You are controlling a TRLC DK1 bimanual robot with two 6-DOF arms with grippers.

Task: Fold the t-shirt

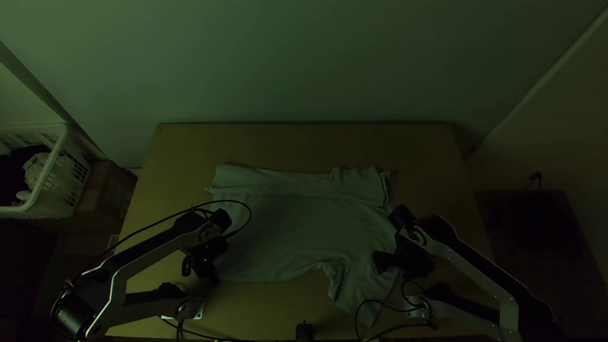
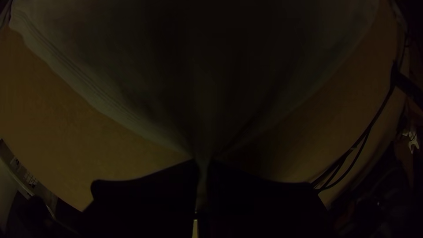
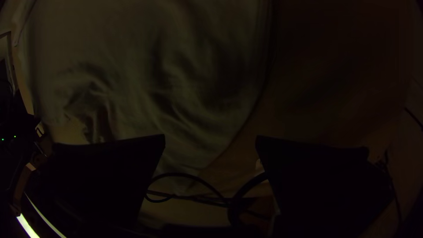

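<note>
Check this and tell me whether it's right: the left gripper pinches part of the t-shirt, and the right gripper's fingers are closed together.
Wrong about the right gripper: its fingers stand apart, as the right wrist view shows. The left gripper does pinch part of the t-shirt.

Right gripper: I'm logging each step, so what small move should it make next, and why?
Probably lower the right gripper and close it on the t-shirt: its fingers stand apart with cloth showing between them, while the left gripper pinches the t-shirt elsewhere.

Top view high above table (image 1: 183, 149); wrist views nearer
</note>
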